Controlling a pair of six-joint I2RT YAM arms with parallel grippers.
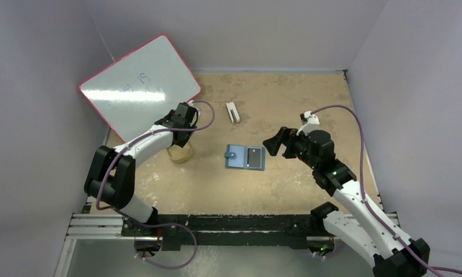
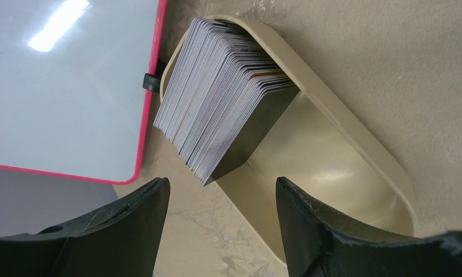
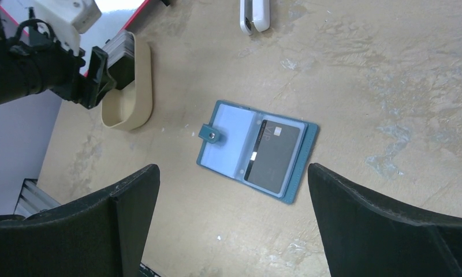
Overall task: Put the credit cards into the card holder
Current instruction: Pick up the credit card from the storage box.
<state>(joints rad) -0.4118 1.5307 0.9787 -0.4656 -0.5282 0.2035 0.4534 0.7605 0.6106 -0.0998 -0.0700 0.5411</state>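
Observation:
The teal card holder [image 1: 245,157] [image 3: 256,150] lies open flat on the table's middle, a dark credit card [image 3: 273,156] in its right-hand pocket. More credit cards [image 2: 217,95] stand packed on edge in one end of a tan tray [image 2: 356,144] [image 1: 180,153]. My left gripper [image 2: 220,190] [image 1: 182,117] hovers open just above the tray, its fingers empty, the stack's near corner between and ahead of them. My right gripper [image 3: 231,179] [image 1: 278,141] hangs wide open to the right of the holder, holding nothing.
A red-framed whiteboard [image 1: 139,83] [image 2: 61,86] lies at the back left, its edge against the tray. A small white oblong block [image 1: 233,112] [image 3: 255,14] rests behind the holder. Grey walls close in the table on three sides.

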